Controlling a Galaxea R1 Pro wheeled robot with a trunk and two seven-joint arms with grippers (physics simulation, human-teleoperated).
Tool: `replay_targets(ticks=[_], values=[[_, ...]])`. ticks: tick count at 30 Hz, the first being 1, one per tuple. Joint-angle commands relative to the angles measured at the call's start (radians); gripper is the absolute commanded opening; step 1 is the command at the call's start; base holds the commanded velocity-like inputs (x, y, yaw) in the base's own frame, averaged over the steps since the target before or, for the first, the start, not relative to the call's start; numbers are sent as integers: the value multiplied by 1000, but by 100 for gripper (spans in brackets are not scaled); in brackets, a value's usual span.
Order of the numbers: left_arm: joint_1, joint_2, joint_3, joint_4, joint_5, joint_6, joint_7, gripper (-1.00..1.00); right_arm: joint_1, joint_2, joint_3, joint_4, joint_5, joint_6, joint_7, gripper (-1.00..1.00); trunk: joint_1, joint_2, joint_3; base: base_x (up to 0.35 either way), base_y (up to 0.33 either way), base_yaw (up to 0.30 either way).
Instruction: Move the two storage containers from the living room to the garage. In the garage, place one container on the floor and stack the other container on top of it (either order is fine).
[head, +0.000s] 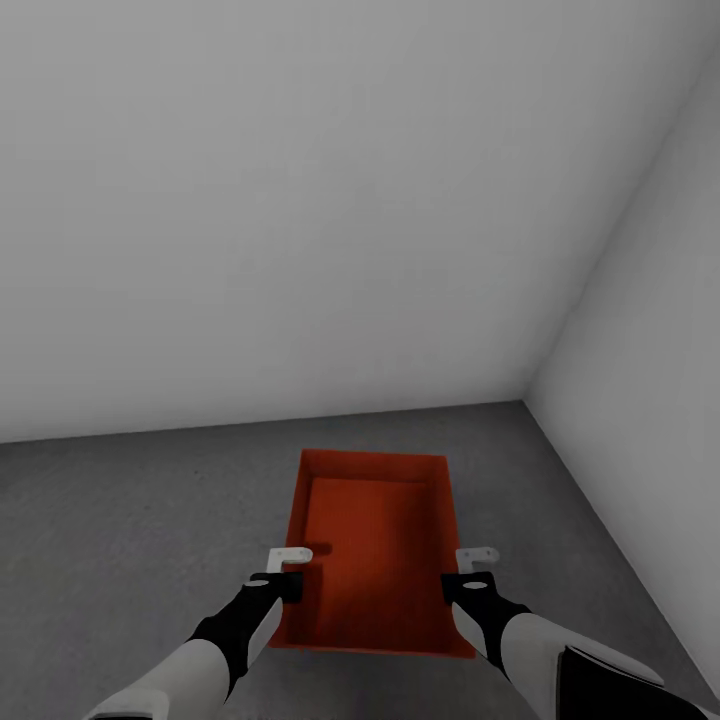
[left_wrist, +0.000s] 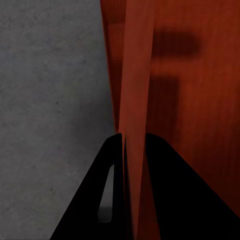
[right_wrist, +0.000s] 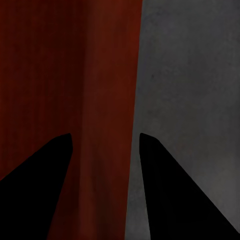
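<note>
One orange-red storage container (head: 375, 540) lies open-topped on the dark grey concrete floor (head: 120, 520) of the garage, close to a wall corner. My left gripper (head: 292, 562) is at its left long wall. In the left wrist view the black fingers (left_wrist: 107, 200) pinch that thin wall (left_wrist: 135, 100), so the left gripper (left_wrist: 133, 142) is shut on it. My right gripper (head: 475, 560) is at the opposite long wall. In the right wrist view the right gripper (right_wrist: 105, 135) stands open, its fingers spread to either side of the container's wall (right_wrist: 107, 75).
Bare grey-white walls (head: 300, 200) meet in a corner (head: 525, 400) just beyond and to the right of the container. Mottled concrete stretches away on the left (left_wrist: 50, 100) and along a narrower strip on the right (right_wrist: 195, 75).
</note>
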Motion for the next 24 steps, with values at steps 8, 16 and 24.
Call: replay_targets(ticks=[8,16,24], values=[[-1,3,17,-2,-3,6,2,-100,-1,-8,12,0,0,1,-2,-100,1,-2,-2,0,0,0],[-1,3,17,-2,-3,6,2,-100,-1,-8,12,0,0,2,-2,-100,1,-2,-2,0,0,0],[-1,3,17,-2,-3,6,3,-100,-1,-8,13,0,0,2,-3,-100,1,-2,-8,0,0,0]])
